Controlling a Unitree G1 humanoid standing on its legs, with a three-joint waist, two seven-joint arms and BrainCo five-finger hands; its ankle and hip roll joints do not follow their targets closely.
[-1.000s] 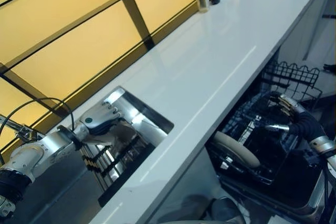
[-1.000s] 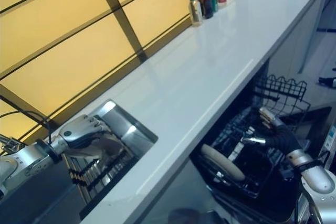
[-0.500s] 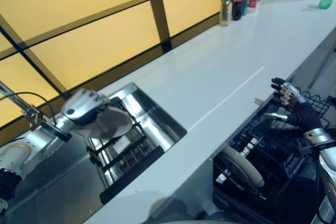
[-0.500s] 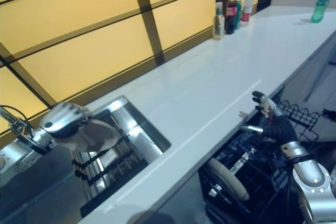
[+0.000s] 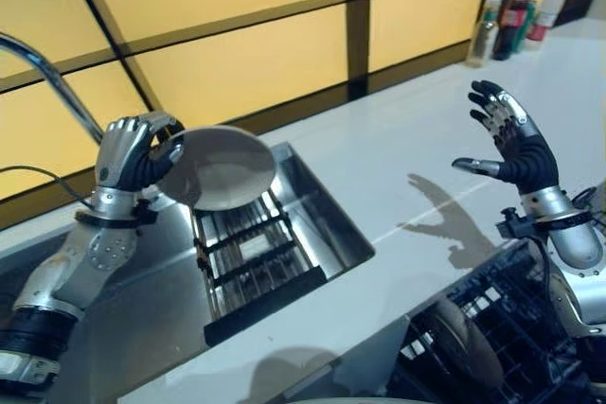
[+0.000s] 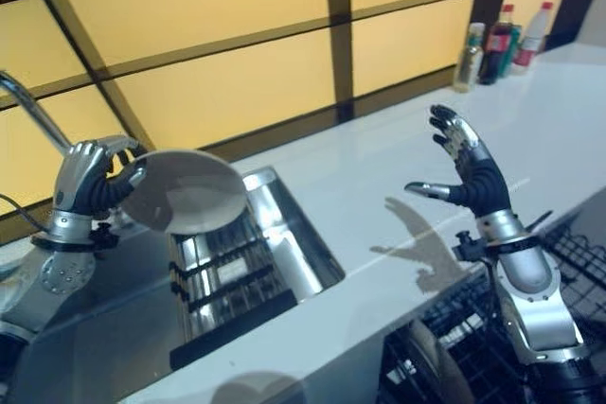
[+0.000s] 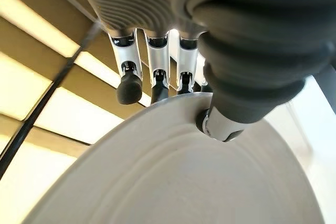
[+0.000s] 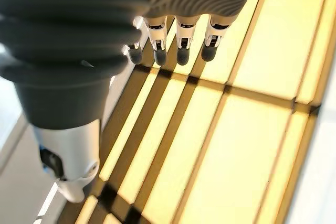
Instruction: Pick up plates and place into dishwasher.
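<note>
The left hand point(image 5: 128, 153) has lifted the round pale-grey plate point(image 5: 222, 167) clear of the steel sink rack point(image 5: 251, 257), fingers pinching its rim; the right hand point(image 5: 511, 144), fingers spread, has risen above the white table point(image 5: 379, 167); transfer to the black dishwasher basket point(image 5: 516, 328) probably follows.

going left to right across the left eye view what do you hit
left robot hand gripping the plate → sink with its rack → white counter → right robot hand, open and raised → bottles
</note>
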